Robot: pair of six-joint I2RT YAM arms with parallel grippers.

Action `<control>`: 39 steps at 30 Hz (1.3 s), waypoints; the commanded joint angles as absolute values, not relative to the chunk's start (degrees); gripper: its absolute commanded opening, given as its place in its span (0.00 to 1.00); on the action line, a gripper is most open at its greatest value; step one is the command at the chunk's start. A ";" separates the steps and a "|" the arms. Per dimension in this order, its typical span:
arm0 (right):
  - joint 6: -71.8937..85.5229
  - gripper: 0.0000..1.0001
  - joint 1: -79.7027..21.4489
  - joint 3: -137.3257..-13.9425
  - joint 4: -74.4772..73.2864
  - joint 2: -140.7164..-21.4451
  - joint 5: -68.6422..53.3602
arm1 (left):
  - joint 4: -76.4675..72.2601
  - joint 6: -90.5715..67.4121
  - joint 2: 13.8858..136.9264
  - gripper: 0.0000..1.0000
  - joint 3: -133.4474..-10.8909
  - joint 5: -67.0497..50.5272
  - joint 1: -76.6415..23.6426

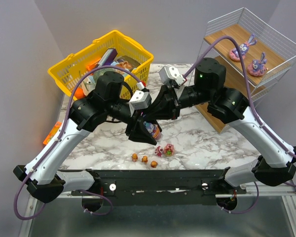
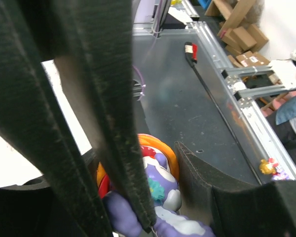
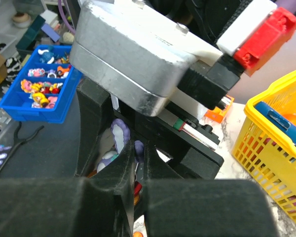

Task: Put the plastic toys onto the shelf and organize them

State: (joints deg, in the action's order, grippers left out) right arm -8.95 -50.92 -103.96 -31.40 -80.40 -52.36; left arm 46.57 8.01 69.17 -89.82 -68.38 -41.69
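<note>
Behind and a little to the left of both sets of jaws sits the yellow basket [image 1: 69, 74]; the left gripper [image 1: 145, 133] is clamped on a purple bunny [image 2: 160, 195], the figure wedged between its two black fingers [image 2: 118, 163] and held over the marble table [image 1: 207, 143]; the right gripper [image 3: 139, 163] meets it head-on from the other side, its fingers standing nearly together with the bunny's ear at the slit between them, though I cannot tell whether they actually pinch it; just below the meeting jaws three orange bears [image 1: 144, 159] and two pink rounded toys [image 1: 164, 149] lie on the table; well to the right of the right jaws stands the shelf [image 1: 224, 37], with two more bunnies [image 1: 242, 49] resting on its top board.
</note>
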 commanded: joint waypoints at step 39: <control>-24.87 0.00 -39.13 -117.77 -25.06 -81.56 20.22 | 24.78 -12.83 50.88 0.99 -79.19 9.67 -40.17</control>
